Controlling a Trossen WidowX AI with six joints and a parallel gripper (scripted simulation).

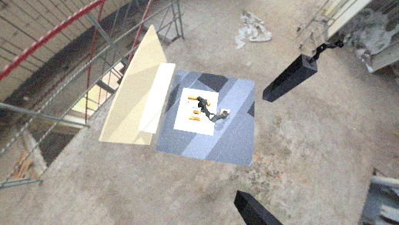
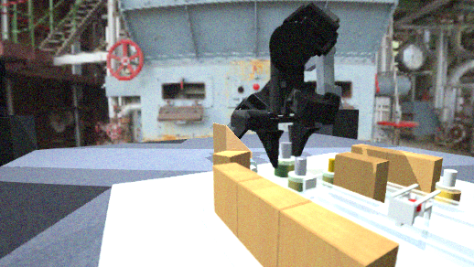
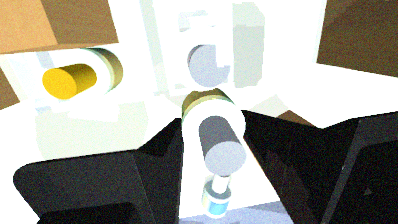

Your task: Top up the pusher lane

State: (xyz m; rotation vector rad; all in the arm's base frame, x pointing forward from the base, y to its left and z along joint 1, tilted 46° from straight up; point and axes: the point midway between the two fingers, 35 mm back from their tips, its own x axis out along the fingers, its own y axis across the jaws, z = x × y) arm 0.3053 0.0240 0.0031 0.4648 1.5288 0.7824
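A jar with a grey knob [image 2: 285, 153] [image 3: 222, 147] is held between the two fingers of my gripper [image 2: 286, 161] [image 3: 209, 120]. It has a white shoulder and a green-brown body, and looks upright. A second grey-knobbed jar [image 2: 300, 170] [image 3: 207, 67] stands in the pale lane, just beyond the held one in the wrist view. The two look close together; whether they touch, and the held jar's height above the surface, cannot be told. The lane's pusher is not clearly made out. A pale block with a red mark [image 2: 403, 209] stands at the right in the exterior view.
A yellow-knobbed jar [image 2: 331, 165] [image 3: 67, 81] stands to one side. A jar with a blue band [image 3: 217, 204] is near the bottom of the wrist view. Another pale-knobbed jar [image 2: 449, 178] is at the right. Wooden blocks [image 2: 257, 210] [image 2: 359, 171] form walls on both sides.
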